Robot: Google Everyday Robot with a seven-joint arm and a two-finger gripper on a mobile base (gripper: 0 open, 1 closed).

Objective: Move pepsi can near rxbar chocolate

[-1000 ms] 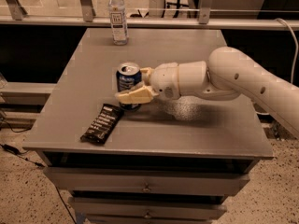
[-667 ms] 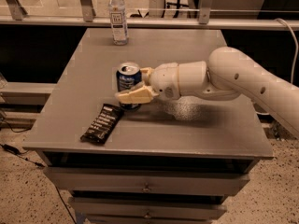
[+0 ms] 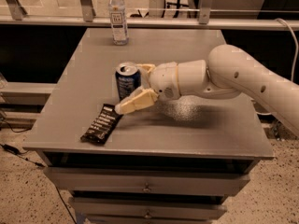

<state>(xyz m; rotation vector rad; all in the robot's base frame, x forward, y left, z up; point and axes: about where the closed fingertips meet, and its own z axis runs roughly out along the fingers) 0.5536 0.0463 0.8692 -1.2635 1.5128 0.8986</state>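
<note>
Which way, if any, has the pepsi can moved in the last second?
No. The pepsi can keeps its place relative to the rxbar chocolate; the gripper is at the can.

Dim, warm-toned scene. You see light falling from above: the grey flat-topped surface (image 3: 196,139) carries a pale speckled sheen right of centre, and a soft shadow lies beneath the white rounded arm (image 3: 243,76). The cream-coloured pincer (image 3: 129,88), at mid-surface and open around the dark blue cylindrical pepsi can (image 3: 127,82), is brightly lit like the arm. A glint marks the can's silver top. The background beside the surface is nearly black.
</note>
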